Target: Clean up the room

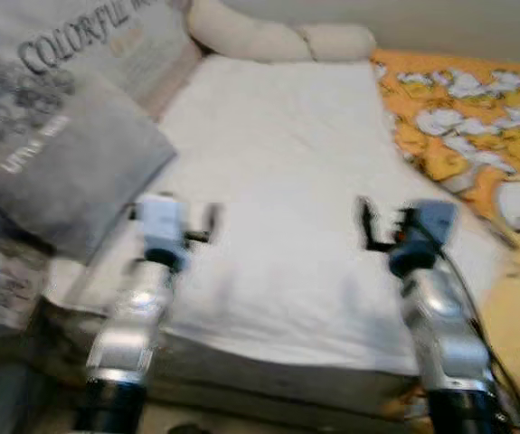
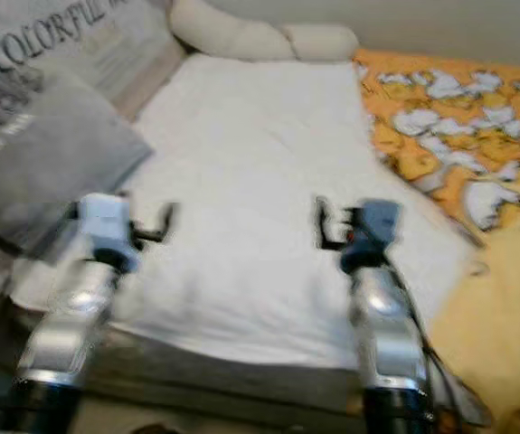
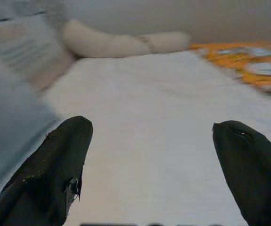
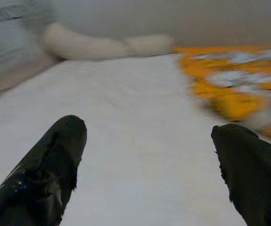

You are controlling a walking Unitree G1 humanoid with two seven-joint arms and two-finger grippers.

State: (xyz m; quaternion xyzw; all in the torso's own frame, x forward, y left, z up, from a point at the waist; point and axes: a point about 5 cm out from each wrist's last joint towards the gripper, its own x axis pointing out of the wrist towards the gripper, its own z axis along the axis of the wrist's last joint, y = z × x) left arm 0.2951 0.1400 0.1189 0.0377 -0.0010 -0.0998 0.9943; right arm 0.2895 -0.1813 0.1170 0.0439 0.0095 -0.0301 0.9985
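Bed, pillow lettered seemingly "COLORFUL".

Pale wall behind bed.

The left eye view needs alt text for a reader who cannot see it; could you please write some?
Two silver robot arms reach over a bed with a white sheet, the left gripper and right gripper above it. A grey cushion lies on the left, an orange patterned blanket on the right, and a cream bolster at the far end.
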